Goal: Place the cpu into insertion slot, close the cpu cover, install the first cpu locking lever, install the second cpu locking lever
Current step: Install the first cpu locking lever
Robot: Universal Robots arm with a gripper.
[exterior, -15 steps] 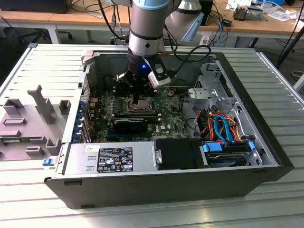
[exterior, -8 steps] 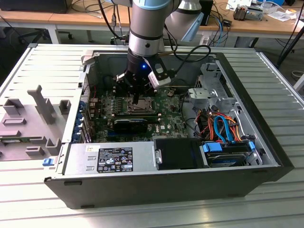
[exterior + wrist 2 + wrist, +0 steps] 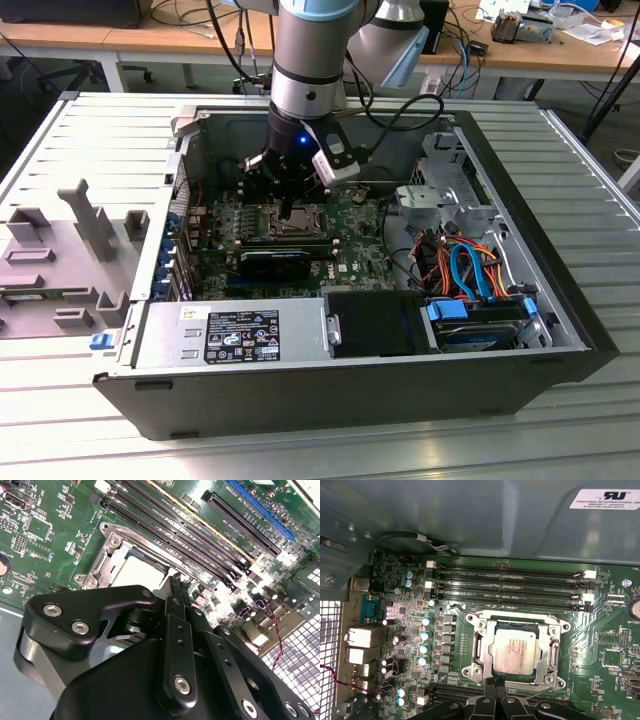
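The cpu [image 3: 515, 651] is being held under the cpu cover [image 3: 549, 650], near the exterior view's middle. It is likely light and easily broken, so best gripped by its edges. The gripper [image 3: 496, 694] is being held pinched together, empty.

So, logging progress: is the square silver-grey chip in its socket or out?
In: the square silver-grey chip lies flat inside the silver-rimmed socket.

PC case [image 3: 300, 395], grey jig [image 3: 60, 260] on tbl [image 3: 110, 130].
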